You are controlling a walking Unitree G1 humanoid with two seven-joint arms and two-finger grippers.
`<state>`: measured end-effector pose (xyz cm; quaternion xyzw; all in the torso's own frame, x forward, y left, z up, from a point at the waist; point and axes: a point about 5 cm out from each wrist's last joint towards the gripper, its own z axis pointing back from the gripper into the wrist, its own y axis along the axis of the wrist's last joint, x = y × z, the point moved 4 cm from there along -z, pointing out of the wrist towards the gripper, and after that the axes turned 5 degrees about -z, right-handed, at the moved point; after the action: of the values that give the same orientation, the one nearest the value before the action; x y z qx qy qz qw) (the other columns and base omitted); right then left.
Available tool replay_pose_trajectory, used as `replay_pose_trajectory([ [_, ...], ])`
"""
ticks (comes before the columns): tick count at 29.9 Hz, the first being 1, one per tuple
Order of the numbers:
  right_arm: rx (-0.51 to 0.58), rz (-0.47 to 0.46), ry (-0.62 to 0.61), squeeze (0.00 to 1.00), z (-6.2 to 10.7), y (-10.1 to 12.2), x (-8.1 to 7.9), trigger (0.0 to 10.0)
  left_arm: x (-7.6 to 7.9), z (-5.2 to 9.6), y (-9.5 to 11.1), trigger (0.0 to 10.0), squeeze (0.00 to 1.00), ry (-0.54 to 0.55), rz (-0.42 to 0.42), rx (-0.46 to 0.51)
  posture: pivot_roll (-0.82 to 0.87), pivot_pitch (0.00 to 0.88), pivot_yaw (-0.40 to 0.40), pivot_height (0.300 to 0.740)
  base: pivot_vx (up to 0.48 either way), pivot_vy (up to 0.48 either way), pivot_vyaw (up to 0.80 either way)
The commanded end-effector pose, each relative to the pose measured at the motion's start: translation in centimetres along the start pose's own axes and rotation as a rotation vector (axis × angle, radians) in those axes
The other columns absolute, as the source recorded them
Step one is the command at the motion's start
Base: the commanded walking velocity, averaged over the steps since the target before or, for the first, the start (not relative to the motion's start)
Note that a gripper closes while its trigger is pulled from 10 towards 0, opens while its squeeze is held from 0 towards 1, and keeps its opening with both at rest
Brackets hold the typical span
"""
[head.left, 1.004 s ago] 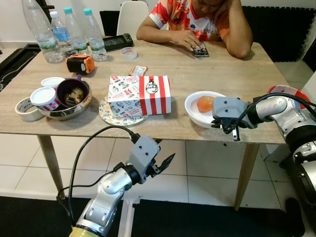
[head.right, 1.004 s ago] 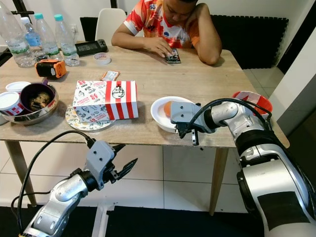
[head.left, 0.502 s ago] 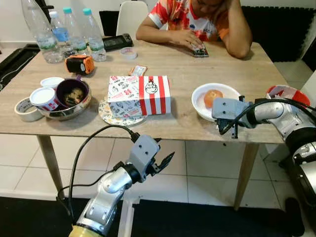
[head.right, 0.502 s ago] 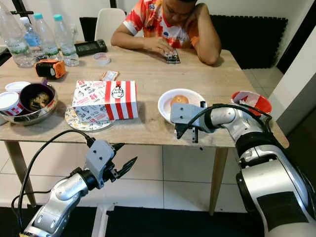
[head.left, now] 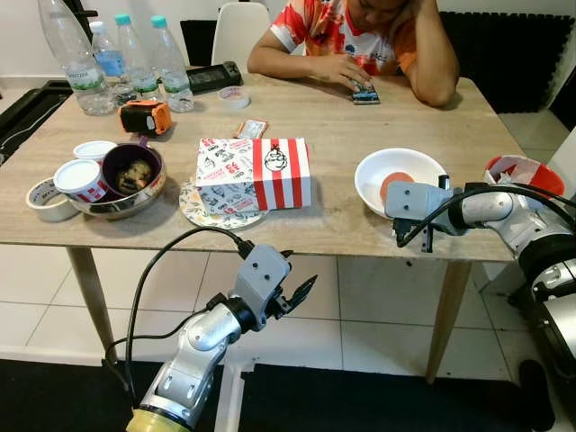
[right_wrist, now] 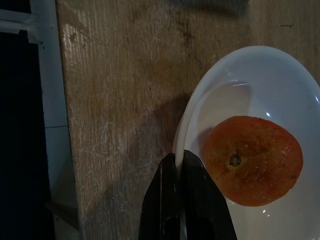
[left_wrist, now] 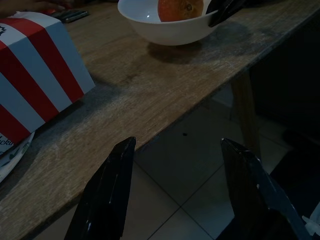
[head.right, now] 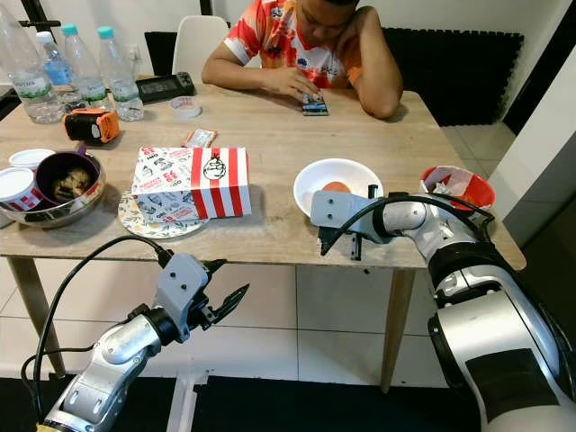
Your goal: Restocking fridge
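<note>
**Restocking fridge — early stage, bowl pinched at its rim, nothing stowed**

**Progress.** You have no fridge in sight, so judge the task barely begun: every item is on the long pale wooden table, which serves as the landmark below.

- Left gripper: below the table's near edge, over the tiled floor, black fingers spread apart and holding nothing.
- Right gripper: at the table's near right edge, fingers pressed together on the near rim of the round white ceramic bowl.
- Round orange fruit: lying inside that bowl, just beyond the pinched rim.

What is left, by your reckoning: lift the bowl off level, carry it to the fridge, then return for the rest.

**Other things on the table, near to far.**

- Roll of pale tape at the near left edge.
- Steel bowl holding a dark cup of food, with white lidded tubs beside it.
- Red-and-white striped cardboard food box on a patterned round plate, mid-table.
- Red bowl past the right end.
- Orange and black gadget on the left.
- Four clear plastic water bottles at the far left.
- A person seated at the far side, hand on a phone.

**In the way.** A rim pinch may let the bowl tip and roll the fruit out. The table leg stands just below the right gripper.
</note>
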<state>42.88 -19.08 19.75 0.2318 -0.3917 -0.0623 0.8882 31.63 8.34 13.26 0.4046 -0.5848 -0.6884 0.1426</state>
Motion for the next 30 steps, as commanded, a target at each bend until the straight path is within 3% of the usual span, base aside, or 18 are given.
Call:
replay_pose_trajectory([
  [1,0.010,0.002,-0.015,0.28,0.0,0.3,0.3,10.0,0.3,0.0,-0.4,10.0,0.00,-0.004,0.004,-0.010,-0.06,0.092,-0.039,0.740,0.000,0.000,0.00],
  [2,0.011,0.001,-0.018,0.43,0.0,0.4,0.4,10.0,0.3,0.0,-0.4,10.0,0.00,-0.004,0.004,-0.010,-0.05,0.091,-0.040,0.740,0.000,0.000,0.00],
  [3,0.011,0.001,-0.018,0.43,0.0,0.4,0.4,10.0,0.3,0.0,-0.4,10.0,0.00,-0.004,0.004,-0.010,-0.05,0.091,-0.040,0.740,0.000,0.000,0.00],
  [5,0.012,0.000,-0.025,0.64,0.1,0.5,0.6,10.0,0.3,-0.1,-0.4,10.0,0.00,-0.003,0.004,-0.009,-0.05,0.091,-0.040,0.740,0.000,0.000,0.00],
  [6,0.013,-0.001,-0.027,1.00,0.1,0.6,0.7,10.0,0.3,-0.1,-0.4,10.0,0.00,-0.002,0.004,-0.009,-0.06,0.090,-0.041,0.740,0.000,0.000,0.00],
  [8,0.014,0.001,-0.033,1.00,0.2,0.6,0.8,10.0,0.3,-0.1,-0.4,10.0,0.00,-0.002,0.004,-0.009,-0.06,0.089,-0.041,0.740,0.000,0.000,0.00],
  [9,0.015,0.005,-0.042,0.97,0.2,0.7,0.9,10.0,0.3,-0.1,-0.4,10.0,0.00,-0.001,0.004,-0.010,-0.06,0.089,-0.041,0.740,0.000,0.000,0.00],
  [10,0.018,0.009,-0.047,0.00,0.2,0.8,1.0,10.0,0.4,-0.1,-0.4,10.0,0.00,-0.001,0.006,-0.008,-0.06,0.088,-0.040,0.740,0.000,0.000,0.00],
  [25,0.004,0.003,-0.013,0.01,-0.3,0.5,0.1,10.0,0.7,-0.1,-0.4,10.0,0.00,-0.006,0.012,-0.008,-0.06,0.097,-0.046,0.740,0.000,0.000,0.00],
  [26,0.002,0.004,-0.011,0.42,-0.4,0.5,0.0,10.0,0.6,0.0,-0.5,10.0,0.00,-0.005,0.012,-0.009,-0.06,0.098,-0.047,0.740,0.000,0.000,0.00],
  [27,0.000,0.005,-0.012,1.00,-0.5,0.5,-0.1,10.0,0.6,0.0,-0.5,10.0,0.00,-0.005,0.012,-0.010,-0.06,0.098,-0.047,0.740,0.000,0.000,0.00],
  [30,-0.001,0.002,-0.016,1.00,-0.6,0.6,-0.1,10.0,0.6,0.1,-0.5,10.0,0.00,-0.004,0.012,-0.012,-0.05,0.099,-0.047,0.740,0.000,0.000,0.00],
])
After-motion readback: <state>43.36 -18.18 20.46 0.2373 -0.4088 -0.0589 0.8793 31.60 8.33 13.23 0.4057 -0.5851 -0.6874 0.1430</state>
